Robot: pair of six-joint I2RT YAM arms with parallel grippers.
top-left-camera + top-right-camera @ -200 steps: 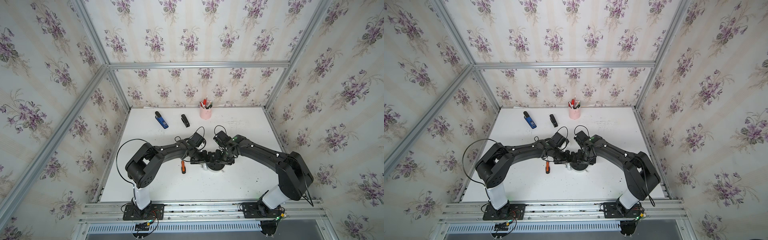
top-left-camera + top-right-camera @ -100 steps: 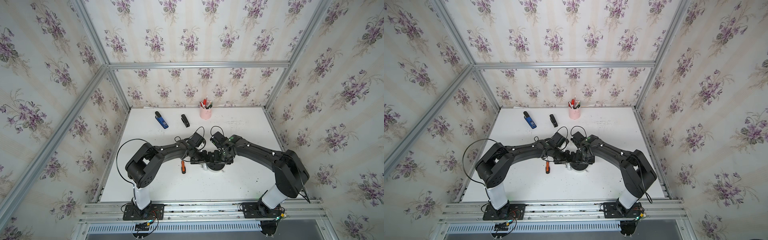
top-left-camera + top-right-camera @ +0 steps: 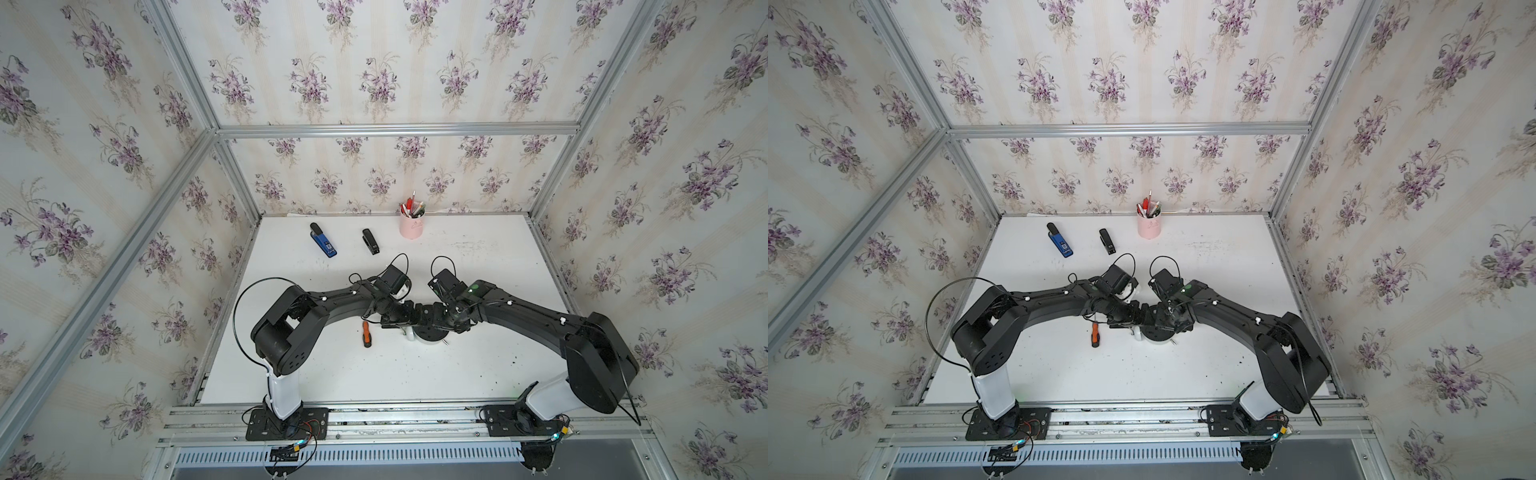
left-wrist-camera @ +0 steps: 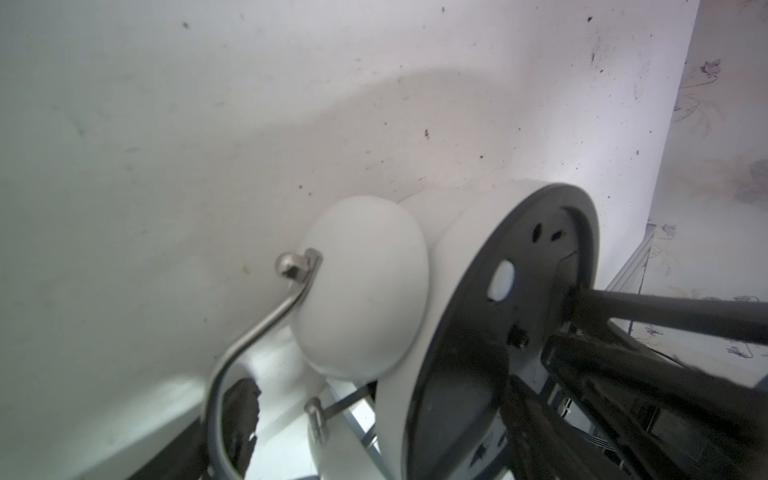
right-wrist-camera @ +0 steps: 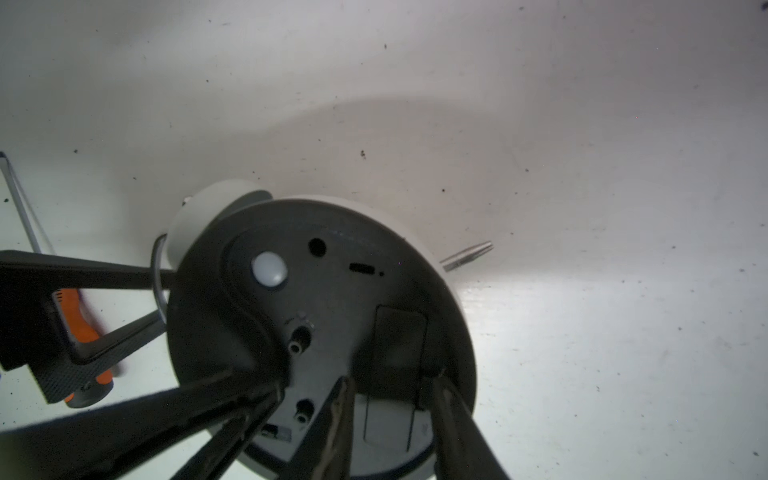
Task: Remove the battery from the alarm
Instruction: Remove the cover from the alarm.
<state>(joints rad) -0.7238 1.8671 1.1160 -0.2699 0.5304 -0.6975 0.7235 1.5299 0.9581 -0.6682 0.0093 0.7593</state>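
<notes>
The alarm [image 3: 430,336] lies face down mid-table with its round black back [image 5: 332,291] up. My left gripper [image 4: 386,436] reaches in from the left with its jaws wide around the white body [image 4: 449,270]. One of its fingers [image 4: 532,436] is at the black back. The other sits by the metal handle [image 4: 257,332], apart from the body. My right gripper [image 5: 390,380] is over the back, jaws narrowly apart. Its fingers [image 5: 449,415] straddle a dark rectangular recess [image 5: 401,340]. I cannot make out the battery. In both top views the two grippers meet over the alarm [image 3: 1156,332].
An orange-and-black screwdriver [image 3: 365,333] lies just left of the alarm, under my left arm. A pink pen cup [image 3: 411,227], a black stapler [image 3: 370,247] and a blue device [image 3: 323,241] stand along the back. A metal foot [image 5: 465,253] sticks out from the alarm's rim.
My right arm has come down a little over the alarm. The left arm and the alarm have stayed where they were.
</notes>
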